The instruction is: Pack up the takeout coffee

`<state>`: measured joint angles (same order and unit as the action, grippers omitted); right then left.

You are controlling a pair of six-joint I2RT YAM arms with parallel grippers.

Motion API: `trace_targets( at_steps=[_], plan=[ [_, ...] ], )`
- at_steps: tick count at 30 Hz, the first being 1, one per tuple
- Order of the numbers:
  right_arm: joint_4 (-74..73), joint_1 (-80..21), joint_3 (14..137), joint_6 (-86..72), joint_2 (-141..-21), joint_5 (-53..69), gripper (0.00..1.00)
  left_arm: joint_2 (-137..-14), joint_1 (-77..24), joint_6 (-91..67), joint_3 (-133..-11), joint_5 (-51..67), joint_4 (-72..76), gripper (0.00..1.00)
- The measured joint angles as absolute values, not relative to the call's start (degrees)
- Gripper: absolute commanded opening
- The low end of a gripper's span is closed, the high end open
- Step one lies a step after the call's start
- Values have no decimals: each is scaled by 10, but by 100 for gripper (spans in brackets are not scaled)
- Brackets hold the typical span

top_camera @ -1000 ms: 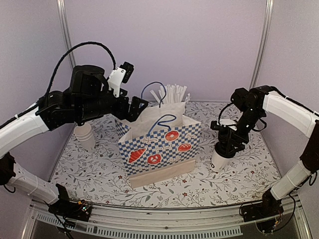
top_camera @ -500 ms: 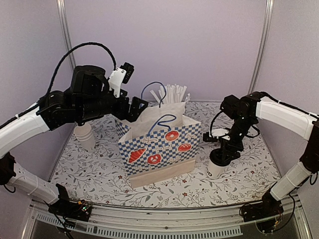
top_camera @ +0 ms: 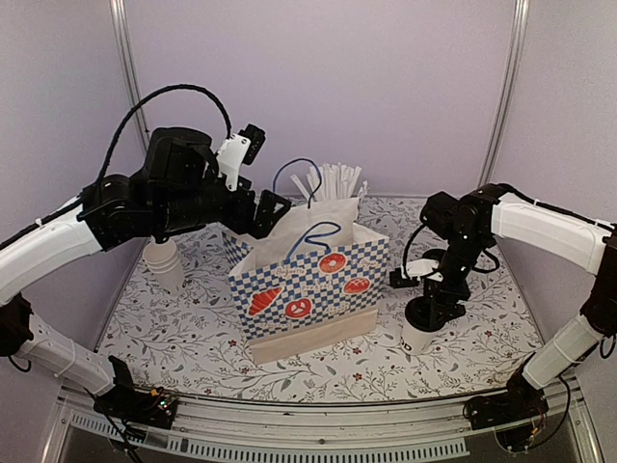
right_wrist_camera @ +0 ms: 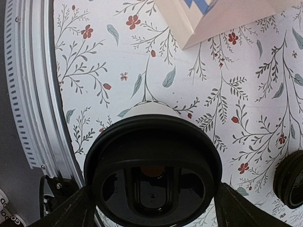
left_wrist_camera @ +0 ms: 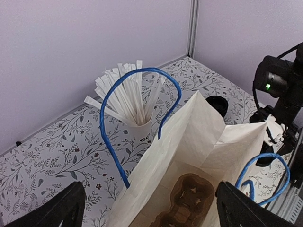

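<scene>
While the right hand (top_camera: pixel 433 309) is straddling the takeout coffee (top_camera: pixel 417 338) on the counter (top_camera: pixel 183 338), lower right beside the checkered bag (top_camera: pixel 308 282), its fingers (right_wrist_camera: pixel 66 211) are flanking the black lid (right_wrist_camera: pixel 152 156); gripping or clear, cannot tell. Cup body is mostly hiding underneath. Left hand (left_wrist_camera: pixel 149 208) is hovering wide open over the bag mouth, fingertips cut off.

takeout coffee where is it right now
In the top view, the takeout coffee stands on the right side of the table, directly under the right gripper, just right of the checkered paper bag.
</scene>
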<state>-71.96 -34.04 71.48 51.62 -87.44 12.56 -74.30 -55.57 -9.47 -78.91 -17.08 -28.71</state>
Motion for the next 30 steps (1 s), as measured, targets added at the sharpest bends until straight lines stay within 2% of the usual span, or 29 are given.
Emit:
trace_targets(
  at_steps=[3, 13, 19, 25, 30],
  plan=[
    [-718, -341, 715, 520, -874, 123, 99, -743, -556, -96, -790, -169, -289, 99],
    [-726, -341, 753, 541, -857, 132, 99, -744, -554, -97, -814, -169, -307, 99],
    [-677, -335, 759, 539, -810, 148, 99, -744, -554, -106, -816, -169, -312, 99],
    [-705, -327, 803, 576, -818, 184, 82, -744, -554, -111, -816, -169, -313, 99],
    [-733, -370, 790, 585, -851, 152, 81, -739, -553, -113, -814, -170, -313, 99]
  ],
)
